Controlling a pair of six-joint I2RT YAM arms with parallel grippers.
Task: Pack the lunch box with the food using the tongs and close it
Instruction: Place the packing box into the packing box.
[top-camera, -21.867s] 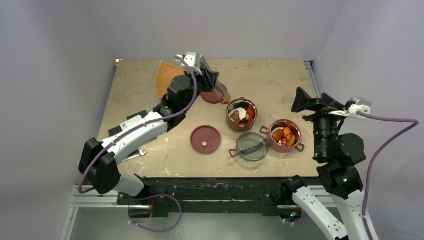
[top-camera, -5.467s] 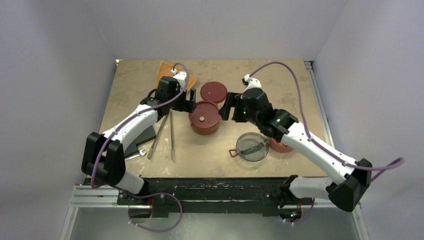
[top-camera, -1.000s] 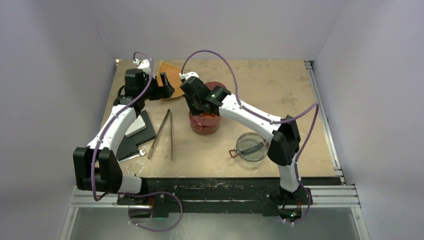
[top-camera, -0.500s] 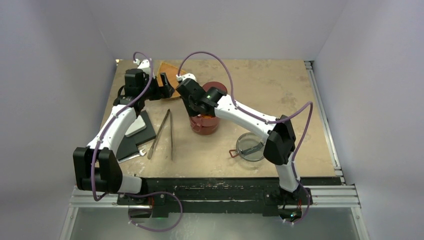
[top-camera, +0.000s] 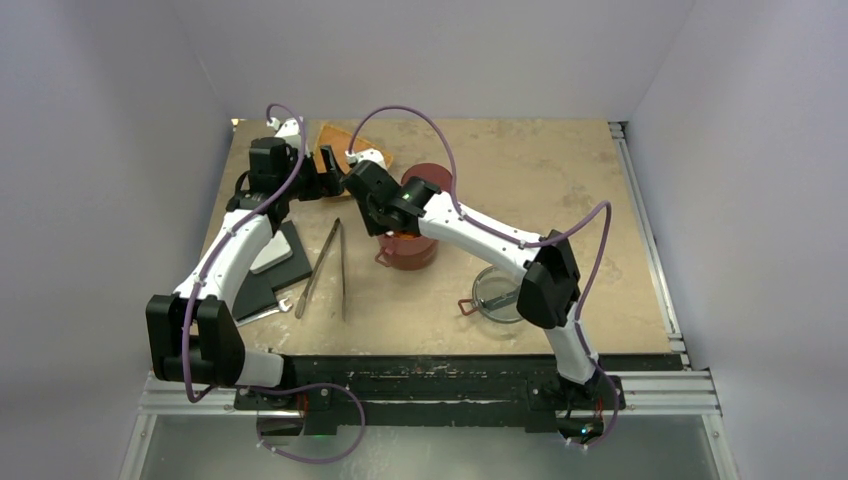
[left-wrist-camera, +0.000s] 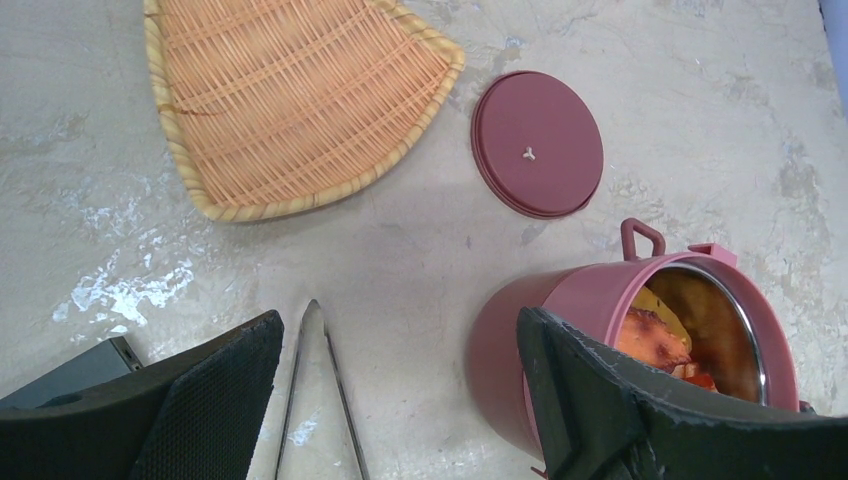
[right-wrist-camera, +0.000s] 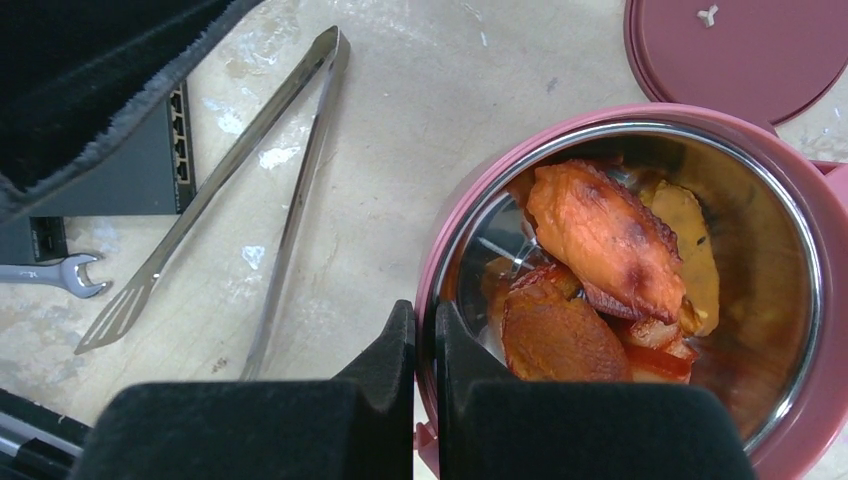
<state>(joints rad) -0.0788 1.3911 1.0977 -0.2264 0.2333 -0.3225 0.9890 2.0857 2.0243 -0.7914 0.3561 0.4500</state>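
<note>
1. At mid-table (top-camera: 560, 170), your lunch box (left-wrist-camera: 520, 340) stands uncovered with food (right-wrist-camera: 600, 235) in its top bowl, and a disc lid (left-wrist-camera: 537, 142) lies just beside it.
2. Your right gripper (right-wrist-camera: 425, 320) is closed tight at the bowl's rim.
3. Your left gripper (left-wrist-camera: 398, 320) hangs wide and empty over the tongs (right-wrist-camera: 325, 50), which lie flat.

1 lunch box (left-wrist-camera: 500, 345), 1 tongs (right-wrist-camera: 302, 180), 1 disc lid (left-wrist-camera: 537, 157), 1 clear lid (top-camera: 495, 290), 1 tray (left-wrist-camera: 290, 100), 1 wrench (right-wrist-camera: 50, 272)

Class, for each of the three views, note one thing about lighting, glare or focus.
Top external: soft, even light, faint shadows on the table. Left wrist: tray weave crisp; the left gripper looms dark at the bottom edge. Right wrist: the lunch box steel lining mirrors the food; the tongs glint.
</note>
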